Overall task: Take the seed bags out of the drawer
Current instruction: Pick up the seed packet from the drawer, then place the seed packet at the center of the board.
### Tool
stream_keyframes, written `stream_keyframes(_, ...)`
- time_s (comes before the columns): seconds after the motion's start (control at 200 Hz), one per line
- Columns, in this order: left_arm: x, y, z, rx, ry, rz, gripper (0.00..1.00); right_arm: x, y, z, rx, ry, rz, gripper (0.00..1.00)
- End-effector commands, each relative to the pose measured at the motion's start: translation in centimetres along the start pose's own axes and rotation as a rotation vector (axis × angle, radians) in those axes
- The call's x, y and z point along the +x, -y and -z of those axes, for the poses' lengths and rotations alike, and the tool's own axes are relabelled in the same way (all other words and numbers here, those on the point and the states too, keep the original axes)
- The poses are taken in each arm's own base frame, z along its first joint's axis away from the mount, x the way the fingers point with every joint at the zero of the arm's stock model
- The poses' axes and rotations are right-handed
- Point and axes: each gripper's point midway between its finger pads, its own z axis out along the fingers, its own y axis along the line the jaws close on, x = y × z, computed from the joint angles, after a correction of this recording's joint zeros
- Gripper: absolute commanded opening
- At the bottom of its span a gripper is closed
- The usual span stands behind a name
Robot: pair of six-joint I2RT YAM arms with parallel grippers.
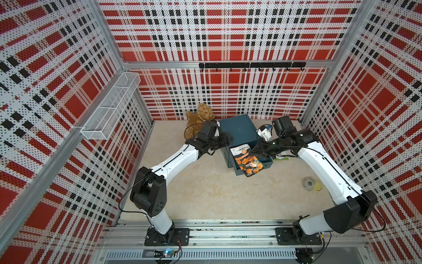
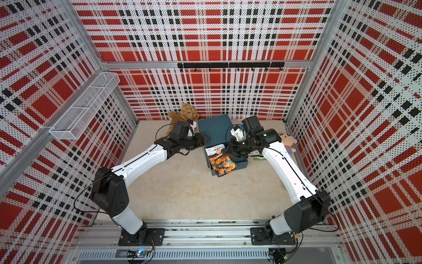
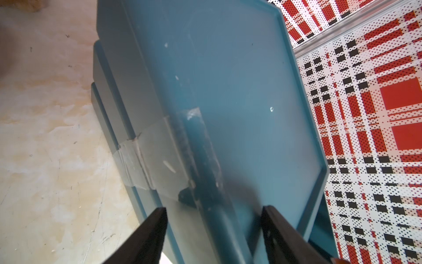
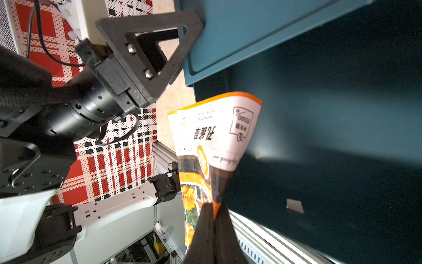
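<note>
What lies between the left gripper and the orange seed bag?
A front corner of the blue cabinet, held by the left gripper; the seed bag rises from the open drawer just beside it. Both top views show this.

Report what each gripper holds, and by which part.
Right gripper pinches the seed bag on its orange-flower-printed part. Left gripper straddles the cabinet at its top edge; whether it grips cannot be told.

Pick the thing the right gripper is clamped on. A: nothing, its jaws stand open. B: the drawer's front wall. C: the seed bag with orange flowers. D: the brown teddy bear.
C: in the right wrist view the right gripper has its jaws shut on the flower-printed end of the seed bag, beside the dark inside of the open drawer.
</note>
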Motion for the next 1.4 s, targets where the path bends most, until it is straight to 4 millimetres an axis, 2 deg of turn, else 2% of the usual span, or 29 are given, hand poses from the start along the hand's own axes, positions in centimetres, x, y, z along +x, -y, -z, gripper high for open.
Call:
stream_keyframes(0.0, 4.6, -5.4, -1.6, -0.186, -0.154, 0.028, 0.70, 1.1, 0.1, 1.4, 0.014, 0.021, 0.063, 0.00)
stream_keyframes(0.11, 4.6, -5.4, -1.6, -0.183, -0.155, 0.028, 0.70, 0.6, -0.2, 2.9, 0.028, 0.088, 0.103, 0.00)
stream_keyframes(0.195, 4.6, -5.3, -1.6, -0.182, -0.157, 0.031, 0.70, -0.7, -0.6, 4.9, 0.045, 0.184, 0.144, 0.00)
stream_keyframes(0.381, 4.5, -5.2, -1.6, -0.179, -0.156, 0.032, 0.70, -4.4, -1.4, 11.1, 0.107, 0.486, 0.276, 0.00)
stream_keyframes(0.486, 4.6, -5.2, -1.6, -0.180, -0.156, 0.034, 0.70, -7.0, -0.5, 15.2, 0.203, 0.686, 0.285, 0.00)
stream_keyframes(0.626, 4.6, -5.1, -1.7, -0.179, -0.155, 0.035, 0.70, -10.1, 1.8, 19.4, 0.358, 0.853, 0.244, 0.00)
stream_keyframes(0.716, 4.5, -5.1, -1.8, -0.179, -0.154, 0.036, 0.70, -12.1, 5.0, 21.1, 0.487, 0.914, 0.171, 0.00)
stream_keyframes(0.792, 4.4, -5.0, -1.9, -0.177, -0.154, 0.036, 0.70, -13.5, 8.7, 21.8, 0.578, 0.939, 0.077, 0.00)
stream_keyframes(0.877, 4.3, -4.9, -1.9, -0.174, -0.155, 0.037, 0.70, -15.0, 12.9, 21.1, 0.598, 0.921, -0.019, 0.00)
stream_keyframes(0.927, 4.1, -4.8, -1.9, -0.172, -0.150, 0.036, 0.70, -15.8, 15.3, 19.9, 0.606, 0.893, -0.055, 0.00)
stream_keyframes(1.067, 4.0, -4.7, -2.0, -0.168, -0.149, 0.039, 0.70, -17.1, 21.0, 14.5, 0.610, 0.743, -0.104, 0.00)
stream_keyframes(1.243, 3.9, -4.6, -1.9, -0.167, -0.147, 0.042, 0.70, -17.6, 26.1, 7.8, 0.595, 0.534, -0.110, 0.00)
stream_keyframes(1.398, 3.7, -4.8, -1.9, -0.167, -0.146, 0.048, 0.70, -17.8, 29.2, 4.2, 0.600, 0.400, -0.110, 0.00)
